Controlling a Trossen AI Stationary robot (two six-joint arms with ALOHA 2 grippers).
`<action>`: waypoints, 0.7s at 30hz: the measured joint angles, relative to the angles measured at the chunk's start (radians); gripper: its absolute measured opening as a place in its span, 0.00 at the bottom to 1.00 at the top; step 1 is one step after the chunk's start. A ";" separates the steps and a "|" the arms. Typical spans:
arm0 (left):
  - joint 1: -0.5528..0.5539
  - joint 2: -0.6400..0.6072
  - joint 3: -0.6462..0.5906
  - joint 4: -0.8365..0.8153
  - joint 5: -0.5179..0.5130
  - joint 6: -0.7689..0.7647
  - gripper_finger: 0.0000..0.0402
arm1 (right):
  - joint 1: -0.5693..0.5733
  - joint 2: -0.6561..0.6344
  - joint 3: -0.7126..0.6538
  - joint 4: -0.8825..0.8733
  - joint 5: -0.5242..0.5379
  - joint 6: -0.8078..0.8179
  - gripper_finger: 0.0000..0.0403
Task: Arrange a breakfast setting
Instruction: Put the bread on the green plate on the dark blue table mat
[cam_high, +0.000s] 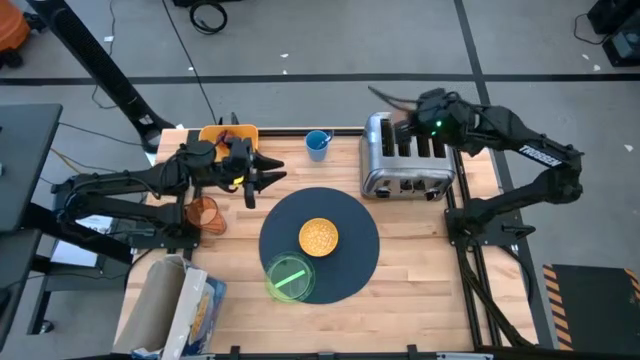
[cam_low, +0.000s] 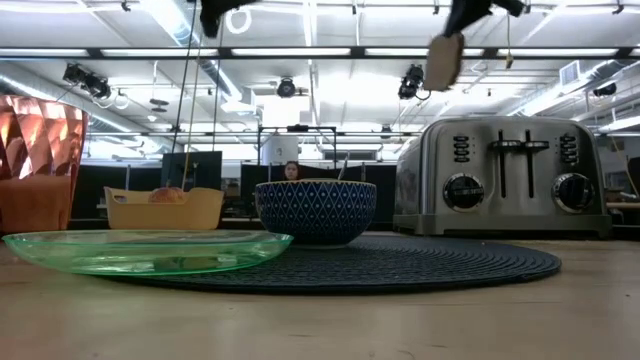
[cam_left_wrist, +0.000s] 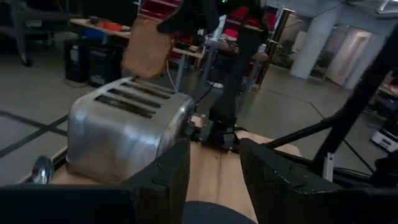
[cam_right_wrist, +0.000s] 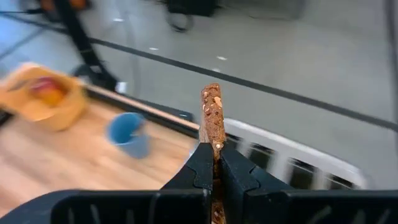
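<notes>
A slice of brown toast hangs in the air above the silver toaster, with my right gripper shut on it. On the dark round mat sit the small bowl, yellow inside, and the green plate, which overlaps the mat's near-left edge. My left gripper hovers open at the left, pointing level toward the toaster, nothing between its fingers. An orange tumbler stands left of the mat. The blue cup stands at the far edge. My right gripper pinches the toast slice's two flat faces between its two fingers, at one edge of the slice. The fingers slant down from the far right. The slice sticks out past the fingertips and hangs tilted, clear above the toaster's slots.
An orange-yellow tray with a red apple in it stands at the far left corner. A cardboard box lies at the near left. Bare wood shows at the near right of the table.
</notes>
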 joint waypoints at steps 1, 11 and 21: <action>-0.009 0.000 0.022 -0.026 0.000 0.016 0.36 | 0.027 0.010 0.000 0.027 0.000 -0.011 0.03; -0.064 0.002 0.239 -0.326 0.001 0.056 0.36 | 0.267 0.151 0.000 0.299 -0.021 -0.119 0.03; -0.232 0.000 0.382 -0.528 0.001 0.056 0.36 | 0.472 0.333 0.000 0.624 -0.084 -0.266 0.03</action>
